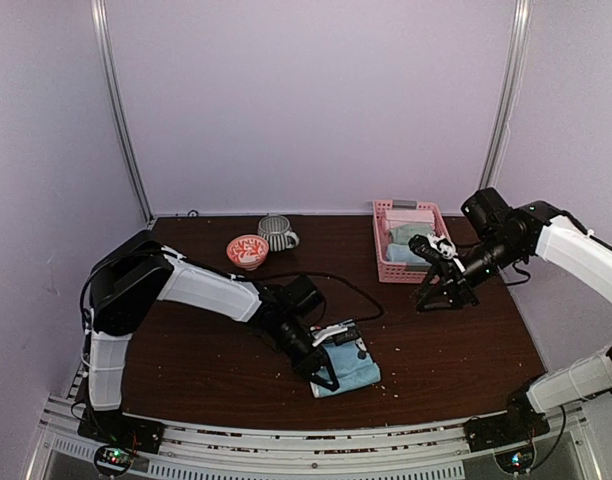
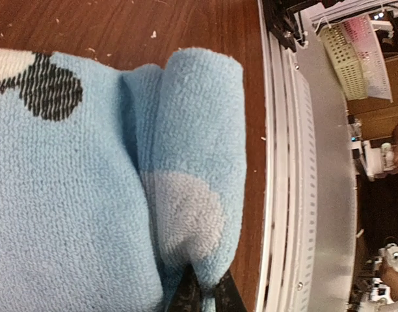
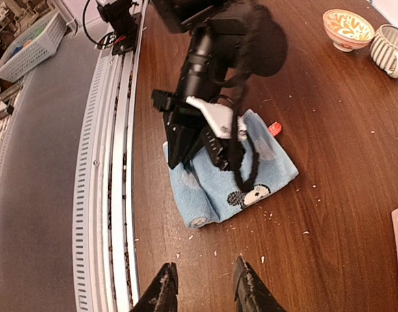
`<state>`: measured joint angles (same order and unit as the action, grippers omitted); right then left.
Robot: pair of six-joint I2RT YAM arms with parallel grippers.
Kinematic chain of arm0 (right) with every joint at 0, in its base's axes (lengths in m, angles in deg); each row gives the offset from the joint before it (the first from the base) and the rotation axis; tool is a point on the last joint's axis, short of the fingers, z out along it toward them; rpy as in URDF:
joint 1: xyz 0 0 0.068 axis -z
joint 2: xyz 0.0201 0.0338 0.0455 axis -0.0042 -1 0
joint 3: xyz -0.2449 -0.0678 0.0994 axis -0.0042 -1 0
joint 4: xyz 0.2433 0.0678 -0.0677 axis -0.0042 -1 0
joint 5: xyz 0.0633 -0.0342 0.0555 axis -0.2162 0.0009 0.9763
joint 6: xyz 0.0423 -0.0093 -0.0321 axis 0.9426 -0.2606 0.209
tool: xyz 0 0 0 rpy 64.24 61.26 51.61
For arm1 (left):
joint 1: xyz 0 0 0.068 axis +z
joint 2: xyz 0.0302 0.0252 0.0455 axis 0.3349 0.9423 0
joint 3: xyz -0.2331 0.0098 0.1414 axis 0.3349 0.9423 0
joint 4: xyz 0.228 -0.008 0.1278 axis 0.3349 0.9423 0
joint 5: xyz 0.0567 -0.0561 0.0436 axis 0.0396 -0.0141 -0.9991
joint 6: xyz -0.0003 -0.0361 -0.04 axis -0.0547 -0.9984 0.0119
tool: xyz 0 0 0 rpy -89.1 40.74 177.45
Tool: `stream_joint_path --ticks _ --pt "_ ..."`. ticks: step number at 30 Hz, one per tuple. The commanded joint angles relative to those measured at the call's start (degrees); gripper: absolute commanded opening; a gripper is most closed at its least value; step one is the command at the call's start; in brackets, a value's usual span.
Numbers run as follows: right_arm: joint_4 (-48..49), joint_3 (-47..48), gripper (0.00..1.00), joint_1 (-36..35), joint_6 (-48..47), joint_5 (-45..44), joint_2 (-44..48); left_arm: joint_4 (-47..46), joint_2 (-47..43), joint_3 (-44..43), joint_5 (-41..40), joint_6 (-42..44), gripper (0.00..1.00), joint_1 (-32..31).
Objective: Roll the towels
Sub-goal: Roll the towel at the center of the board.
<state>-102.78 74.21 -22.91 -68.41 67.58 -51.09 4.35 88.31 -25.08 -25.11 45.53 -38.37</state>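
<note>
A light blue towel (image 1: 354, 372) with pale dots and a black-and-white figure lies near the table's front edge, its near side rolled into a thick fold (image 2: 199, 130). My left gripper (image 2: 209, 296) is shut on that rolled fold, pinching it between the fingertips (image 2: 186, 292). In the right wrist view the left arm covers much of the towel (image 3: 251, 172). More towels (image 1: 410, 240) sit in the pink basket (image 1: 381, 262). My right gripper (image 3: 205, 286) stands open above bare wood, apart from the towel and in front of the basket (image 1: 444, 296), with nothing between its fingers.
An orange patterned bowl (image 1: 247, 250) and a grey striped mug (image 1: 276, 233) stand at the back of the table. A black cable (image 1: 336, 285) runs across the middle. The metal rail (image 2: 283, 195) lies right beside the towel's roll. Crumbs dot the wood.
</note>
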Motion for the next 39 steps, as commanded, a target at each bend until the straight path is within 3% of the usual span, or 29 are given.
stream_joint_path --ticks 1,7,11,16,23,30,32,34,37,39 --pt "4.8 -6.5 0.3 -5.8 -5.0 -5.8 4.4 0.9 4.1 -0.4 11.5 -6.8 0.01 1.3" --pt "22.1 -16.0 0.43 -23.4 6.5 -25.3 4.9 0.7 5.3 -0.4 11.5 -8.4 0.0 2.8" --pt "32.1 -18.4 0.44 -31.8 10.4 -37.4 -0.7 0.8 5.4 -0.5 10.5 -9.3 0.0 3.0" --pt "36.2 -16.7 0.44 -37.7 11.7 -41.5 -9.2 0.7 5.2 -0.1 9.5 -10.0 0.0 3.1" --pt "37.3 -17.1 0.46 -41.3 11.9 -42.1 -14.6 0.8 4.9 -0.4 8.8 -10.4 0.0 3.2" --pt "35.8 -15.8 0.2 -41.2 13.0 -41.5 -19.1 -0.6 3.0 0.8 6.3 -11.8 0.02 3.7" --pt "34.3 -15.1 0.14 -40.5 12.5 -38.8 -19.9 -1.8 1.0 1.7 3.5 -12.8 0.08 3.7" --pt "31.6 -13.9 0.1 -39.1 11.8 -33.7 -20.4 -3.7 -2.4 3.4 -1.5 -13.4 0.2 3.7" --pt "23.8 -10.7 0.07 -36.8 10.0 -25.5 -22.3 -6.9 -11.0 7.7 -11.7 -13.6 0.36 3.7" --pt "18.7 -8.1 0.06 -35.8 8.9 -21.2 -24.2 -7.6 -16.1 10.2 -21.7 -14.5 0.4 3.7"
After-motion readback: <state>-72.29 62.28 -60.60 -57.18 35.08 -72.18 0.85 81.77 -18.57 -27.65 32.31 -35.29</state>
